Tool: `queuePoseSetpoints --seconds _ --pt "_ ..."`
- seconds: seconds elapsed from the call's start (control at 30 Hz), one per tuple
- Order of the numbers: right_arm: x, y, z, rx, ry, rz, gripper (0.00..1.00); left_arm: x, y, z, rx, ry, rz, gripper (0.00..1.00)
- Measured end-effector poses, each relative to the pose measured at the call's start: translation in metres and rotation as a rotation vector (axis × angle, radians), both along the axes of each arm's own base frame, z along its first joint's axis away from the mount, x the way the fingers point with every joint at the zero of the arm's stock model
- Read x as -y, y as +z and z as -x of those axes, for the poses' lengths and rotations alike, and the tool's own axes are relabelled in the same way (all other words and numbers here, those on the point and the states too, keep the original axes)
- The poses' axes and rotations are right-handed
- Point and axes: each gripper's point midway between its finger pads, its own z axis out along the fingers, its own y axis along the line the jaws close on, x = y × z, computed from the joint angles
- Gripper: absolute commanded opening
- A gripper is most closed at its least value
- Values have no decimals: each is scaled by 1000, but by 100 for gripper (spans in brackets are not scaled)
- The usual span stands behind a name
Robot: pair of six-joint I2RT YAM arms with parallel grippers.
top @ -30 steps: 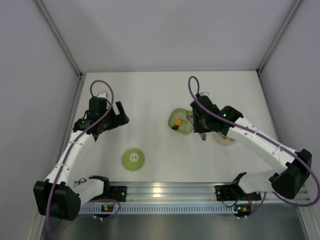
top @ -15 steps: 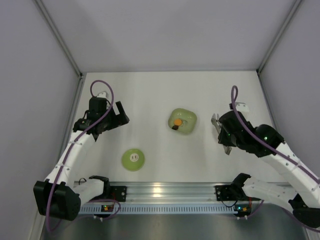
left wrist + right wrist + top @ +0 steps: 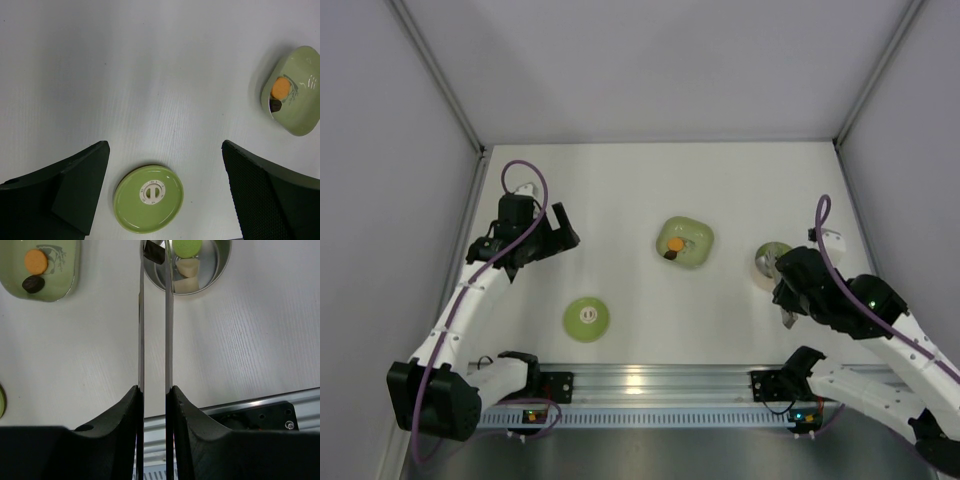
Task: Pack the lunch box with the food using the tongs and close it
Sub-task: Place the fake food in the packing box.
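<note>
The right arm has just swung away from the light-green rounded-square dish (image 3: 694, 247), where it hung a second ago. Its end effector (image 3: 153, 392) now sits by the small round lunch box (image 3: 766, 259), shiny steel inside and pale beige outside, toward the right of the white surface (image 3: 620, 190). It is clamped on the long thin silver metal tongs (image 3: 140, 325), whose slim arms run nearly parallel and pinch a dark brown chunk (image 3: 154, 252) right at the tub's rim (whether it is fully over the opening I can't quite tell). To my eye this is a delivery about to be dropped. The tub already holds a flat green round piece (image 3: 187, 246) and a couple of whitish blocks (image 3: 187, 267), matt against the mirror-bright steel. On the glossy dish a flat orange slice (image 3: 36, 260) and another dark lump (image 3: 33, 284) wait, so more trips look needed. The left end effector (image 3: 558, 232) has not moved. Its fingers are spread wide and empty above the round light-green lid (image 3: 131, 202) with its white centre mark, which lies flat, well apart from the tub.
</note>
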Motion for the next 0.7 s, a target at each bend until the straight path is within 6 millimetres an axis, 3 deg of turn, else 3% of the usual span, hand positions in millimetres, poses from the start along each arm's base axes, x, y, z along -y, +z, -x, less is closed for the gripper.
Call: queuePoseSetpoints --seconds 0.7 --pt "11 -23 -5 -41 -52 107 43 2 -2 0 -6 -5 -2 99"
